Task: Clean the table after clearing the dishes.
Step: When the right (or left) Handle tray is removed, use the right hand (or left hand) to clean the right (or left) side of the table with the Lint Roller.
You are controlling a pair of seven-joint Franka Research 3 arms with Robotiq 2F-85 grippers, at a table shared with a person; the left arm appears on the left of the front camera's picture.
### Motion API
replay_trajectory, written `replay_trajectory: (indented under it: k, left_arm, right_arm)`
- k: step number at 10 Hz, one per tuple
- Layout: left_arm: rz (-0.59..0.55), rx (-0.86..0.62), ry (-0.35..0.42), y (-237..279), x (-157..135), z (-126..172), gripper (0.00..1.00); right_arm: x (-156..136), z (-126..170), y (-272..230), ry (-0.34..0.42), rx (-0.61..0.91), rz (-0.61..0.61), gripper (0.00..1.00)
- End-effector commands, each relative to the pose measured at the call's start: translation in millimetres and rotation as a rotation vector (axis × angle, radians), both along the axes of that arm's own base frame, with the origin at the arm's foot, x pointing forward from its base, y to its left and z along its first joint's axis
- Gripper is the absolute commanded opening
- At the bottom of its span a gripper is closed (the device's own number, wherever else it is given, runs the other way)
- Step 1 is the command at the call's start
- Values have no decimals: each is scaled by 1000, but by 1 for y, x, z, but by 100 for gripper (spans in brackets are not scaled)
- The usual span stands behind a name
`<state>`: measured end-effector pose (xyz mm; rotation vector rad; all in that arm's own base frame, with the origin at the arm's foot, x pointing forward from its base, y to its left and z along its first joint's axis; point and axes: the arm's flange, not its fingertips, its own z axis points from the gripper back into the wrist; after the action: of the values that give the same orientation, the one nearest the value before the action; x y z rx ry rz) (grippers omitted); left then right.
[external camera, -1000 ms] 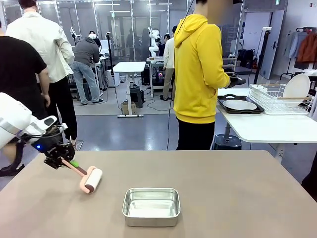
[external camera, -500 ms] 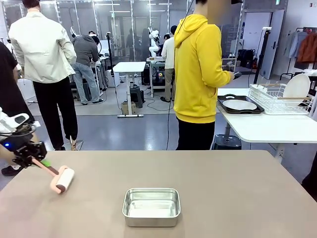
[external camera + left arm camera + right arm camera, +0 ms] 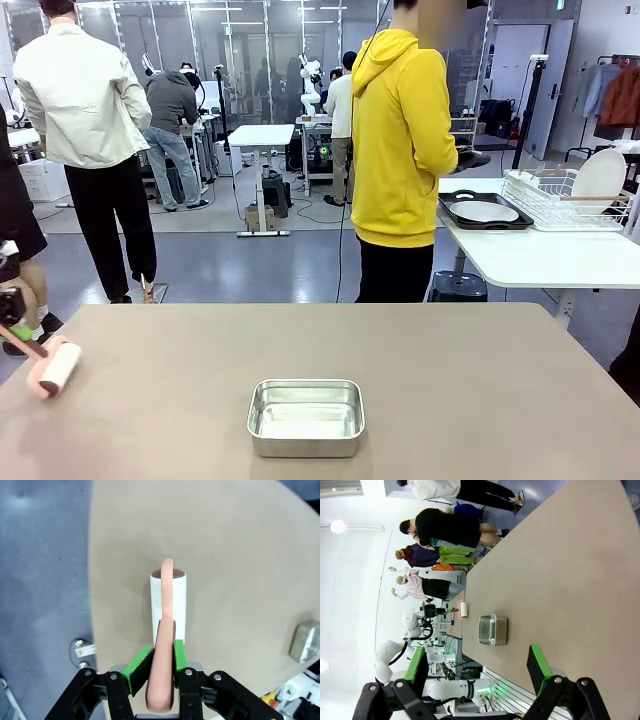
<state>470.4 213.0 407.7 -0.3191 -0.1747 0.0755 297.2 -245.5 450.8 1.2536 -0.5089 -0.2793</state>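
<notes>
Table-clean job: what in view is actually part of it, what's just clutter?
Part of the job:
- table
- lint roller, clamped by the left gripper
- steel pan, mid-table

Just lying about:
- dishes, on a dark tray on the white side table
- wire rack
- right gripper, open, holding nothing

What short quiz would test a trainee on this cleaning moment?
1. True or false: the left gripper is shut on the handle of the lint roller.
2. Where is the roller on the table? A) beside the steel pan B) near the table's left edge C) at the far right corner
3. Fill in: the right gripper is ____.

Key: 1 true; 2 B; 3 open
</notes>
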Motion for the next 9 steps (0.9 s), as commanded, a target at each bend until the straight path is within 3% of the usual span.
replay_trajectory:
  k: [1,6,7,8,9]
  left_arm:
    - [-31,33,-19,6,-14,17,23]
    - [-103,14,-225,-11,-71,108,23]
    - [-119,-24,-231,-15,-78,115,23]
    - [-77,23,-177,-11,-55,107,23]
    - [-77,23,-177,-11,-55,107,23]
  right_arm:
    - [-1,2,2,-14,13,-3,100]
    - [-1,2,2,-14,13,-3,100]
    - [-1,2,2,-14,13,-3,100]
    - [-1,2,2,-14,13,-3,100]
    - [-1,2,2,-14,13,-3,100]
